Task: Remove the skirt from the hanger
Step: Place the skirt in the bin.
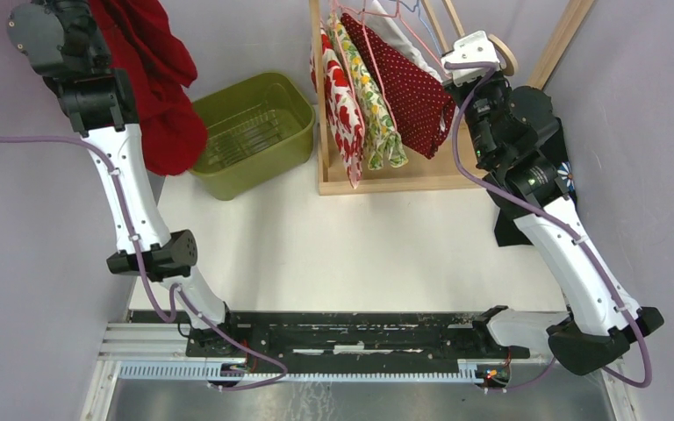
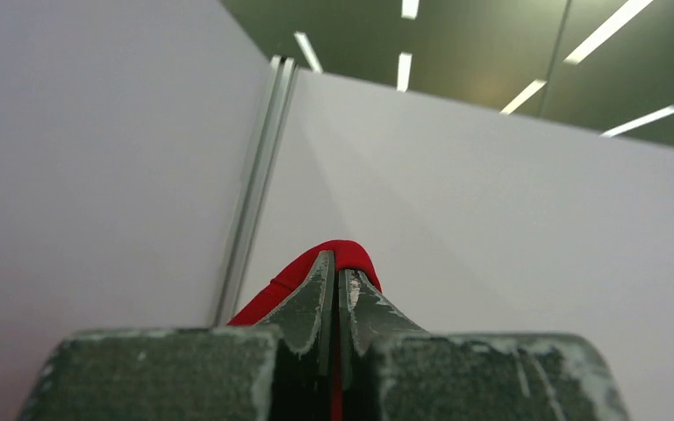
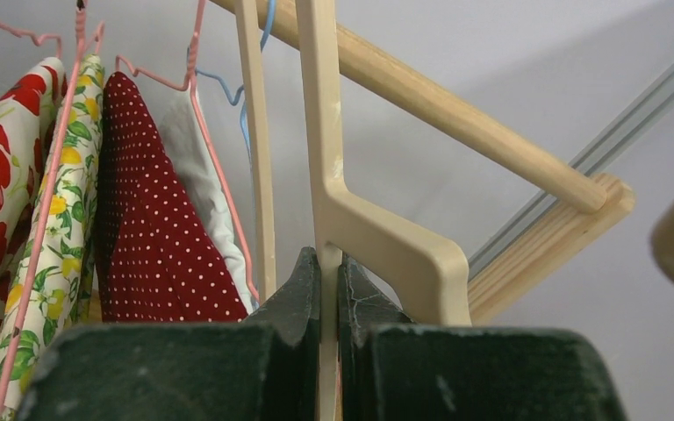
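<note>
The red skirt (image 1: 154, 79) hangs in a long bunch at the far left, above the table's left edge. My left gripper (image 2: 338, 276) is shut on a fold of the skirt (image 2: 294, 276), raised high and facing the grey wall. The cream plastic hanger (image 3: 377, 237) is bare, and my right gripper (image 3: 329, 263) is shut on its thin vertical bar. In the top view that hanger (image 1: 505, 53) sits by the right end of the wooden rack (image 1: 386, 180), and the skirt is well away from it.
An olive green basket (image 1: 254, 132) stands on the table just right of the hanging skirt. The rack holds a poppy-print garment (image 1: 342, 110), a yellow floral one (image 1: 377, 114) and a dark red dotted one (image 1: 412, 96) on wire hangers. A black object (image 1: 513, 228) lies by the right arm.
</note>
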